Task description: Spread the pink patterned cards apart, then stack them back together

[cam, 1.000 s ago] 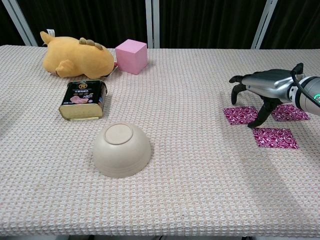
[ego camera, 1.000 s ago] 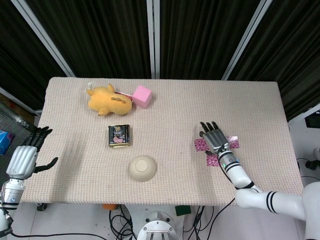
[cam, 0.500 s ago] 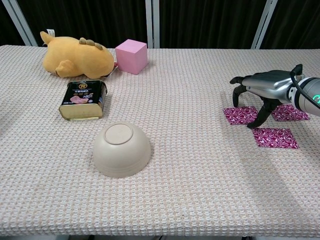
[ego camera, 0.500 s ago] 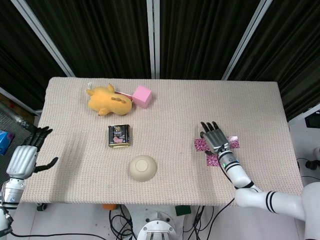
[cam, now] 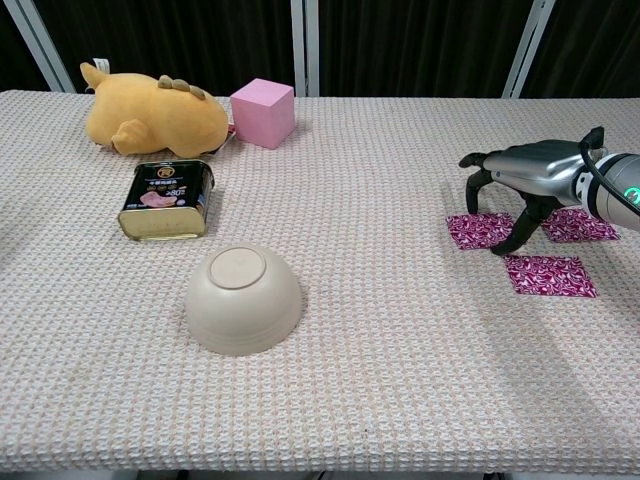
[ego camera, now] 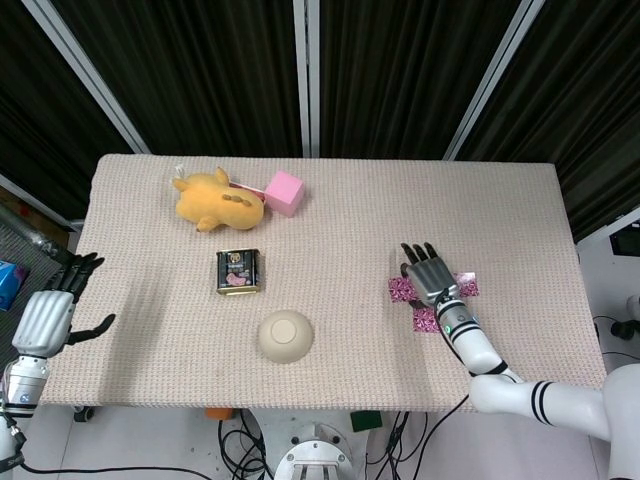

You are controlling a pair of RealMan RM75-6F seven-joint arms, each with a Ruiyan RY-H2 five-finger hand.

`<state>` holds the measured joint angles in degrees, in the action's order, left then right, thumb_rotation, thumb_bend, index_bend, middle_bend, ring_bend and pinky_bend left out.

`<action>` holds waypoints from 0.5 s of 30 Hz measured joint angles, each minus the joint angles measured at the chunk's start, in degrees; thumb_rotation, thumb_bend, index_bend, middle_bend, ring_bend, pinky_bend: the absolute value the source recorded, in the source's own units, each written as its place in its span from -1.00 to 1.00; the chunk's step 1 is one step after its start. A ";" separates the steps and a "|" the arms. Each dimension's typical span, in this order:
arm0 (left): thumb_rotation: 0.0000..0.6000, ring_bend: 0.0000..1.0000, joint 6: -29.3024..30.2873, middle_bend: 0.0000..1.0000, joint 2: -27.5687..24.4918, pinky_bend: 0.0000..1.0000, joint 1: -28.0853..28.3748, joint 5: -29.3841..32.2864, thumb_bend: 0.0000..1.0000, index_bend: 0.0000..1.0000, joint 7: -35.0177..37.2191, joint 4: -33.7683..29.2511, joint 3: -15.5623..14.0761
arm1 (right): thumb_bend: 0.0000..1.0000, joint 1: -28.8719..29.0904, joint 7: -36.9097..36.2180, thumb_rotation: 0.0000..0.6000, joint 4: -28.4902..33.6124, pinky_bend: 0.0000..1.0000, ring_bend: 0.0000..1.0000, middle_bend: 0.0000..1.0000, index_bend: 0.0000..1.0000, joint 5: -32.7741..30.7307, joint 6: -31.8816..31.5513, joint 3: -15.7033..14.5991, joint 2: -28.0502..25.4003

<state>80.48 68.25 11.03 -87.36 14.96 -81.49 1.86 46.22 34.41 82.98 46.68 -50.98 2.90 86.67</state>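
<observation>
Three pink patterned cards lie spread apart, flat on the cloth at the right. One is on the left (cam: 476,231) (ego camera: 399,290), one on the right (cam: 582,226) (ego camera: 468,284), and one nearer the front edge (cam: 549,275) (ego camera: 425,321). My right hand (cam: 530,168) (ego camera: 430,273) arches palm down over the gap between them with its fingers spread. Its thumb reaches down beside the left card's near right corner, and it holds nothing. My left hand (ego camera: 48,316) hangs off the table's left edge with fingers apart and empty; the chest view does not show it.
An upturned beige bowl (cam: 243,298) (ego camera: 286,335) sits near the front middle. A dark tin (cam: 166,199) (ego camera: 239,271) lies behind it. At the back left are a yellow plush toy (cam: 155,120) (ego camera: 215,198) and a pink cube (cam: 263,112) (ego camera: 284,192).
My right hand has closed very slightly over the cards. The cards and my left hand have not moved.
</observation>
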 measured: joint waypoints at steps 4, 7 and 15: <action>0.81 -0.94 0.07 -0.90 0.00 -0.61 -0.06 -0.01 -0.54 -0.81 0.01 0.00 -0.03 | -0.02 -0.24 -0.65 1.00 0.63 -1.00 -1.00 -1.00 -0.05 0.42 -0.27 0.26 -0.61; 0.82 -0.94 0.17 -0.90 -0.06 -0.61 -0.13 -0.01 -0.54 -0.81 0.03 -0.01 -0.04 | -0.02 -0.49 -1.10 1.00 1.57 -1.00 -1.00 -1.00 -0.05 0.87 -0.63 0.41 -1.41; 0.81 -0.94 0.43 -0.90 -0.03 -0.61 -0.25 -0.18 -0.54 -0.81 0.08 -0.10 -0.11 | 0.01 -1.91 -2.19 1.00 7.01 -1.00 -1.00 -1.00 -0.05 2.00 -2.47 0.40 -5.22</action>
<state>80.91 68.22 10.77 -87.54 15.04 -81.59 1.75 44.31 32.22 90.00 48.68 -53.45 3.31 81.45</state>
